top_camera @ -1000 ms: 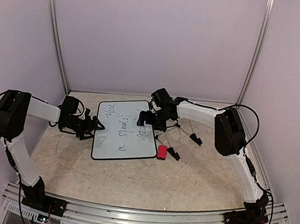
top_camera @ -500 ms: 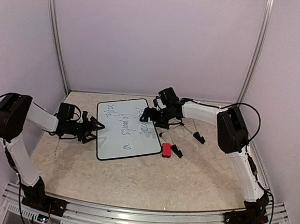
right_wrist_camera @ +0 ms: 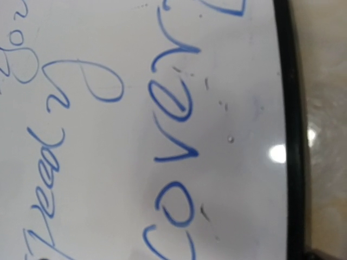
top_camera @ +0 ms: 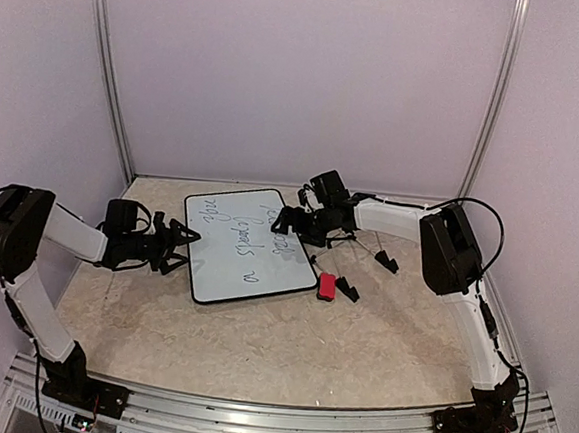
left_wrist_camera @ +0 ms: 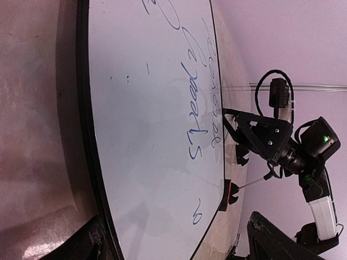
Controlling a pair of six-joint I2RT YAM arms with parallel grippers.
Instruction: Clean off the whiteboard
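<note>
Left gripper (top_camera: 180, 246) and right gripper (top_camera: 287, 222): you had both spread wide and holding nothing. The whiteboard (top_camera: 227, 267) lay flat between them, one rim at the left gripper's fingertips and the opposite edge under the right gripper. Progress, as judged: no wiping was done. Blue handwriting (right_wrist_camera: 173, 114) ran across the board in several lines, and the red eraser (top_camera: 327, 287) lay ungripped on the table (top_camera: 259, 345), to the near side of the right gripper, beside the board's corner. Count: two grippers, one whiteboard, one eraser
</note>
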